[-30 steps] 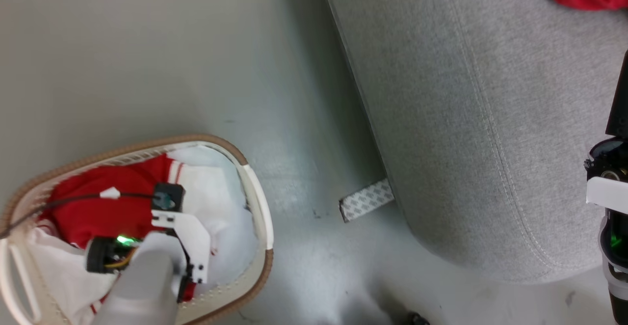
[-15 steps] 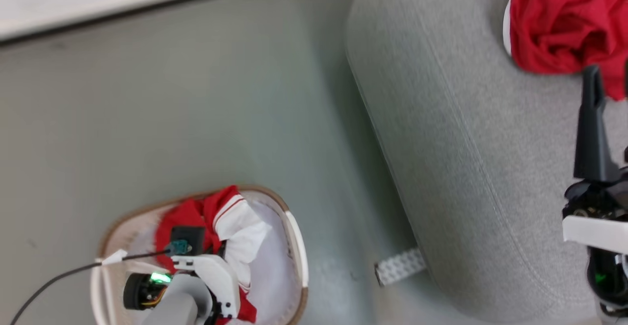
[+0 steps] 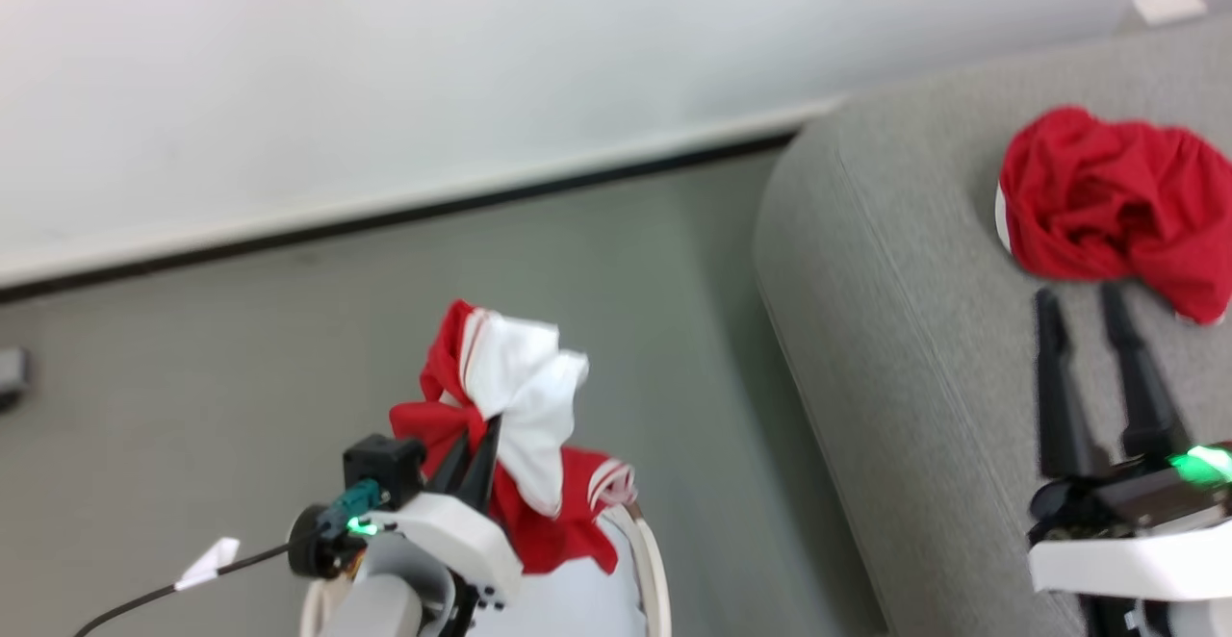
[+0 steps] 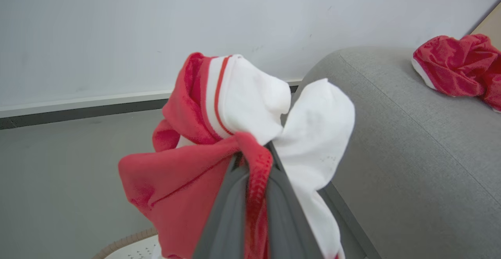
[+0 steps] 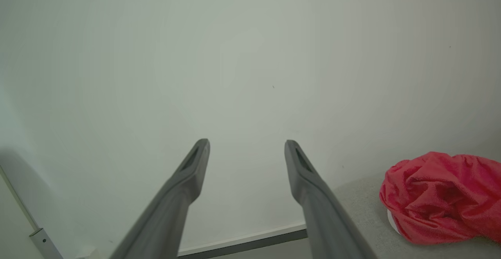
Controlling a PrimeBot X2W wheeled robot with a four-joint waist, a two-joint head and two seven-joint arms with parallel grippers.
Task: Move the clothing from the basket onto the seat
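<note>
Left gripper (image 3: 478, 433) is pinching tight on a red-and-white garment (image 3: 525, 382) and holding it bunched up above the basket (image 3: 651, 560). The garment's lower red folds are hanging down toward the basket's mouth; whether they are touching the rim is not clear. The basket's white inside, part of its left rim and its right rim are showing, at the bottom edge of the head view. A strip of grey floor (image 3: 712, 406) is running open between that rim and the sofa (image 3: 914, 348), whose thick rounded edge is curving back toward the wall (image 3: 385, 69). Right gripper (image 3: 1078, 293) is hovering over the sofa with its fingers spread wide, gripping nothing, tips near but apart from a second red garment (image 3: 1097, 194) lying crumpled on the sofa.
</note>
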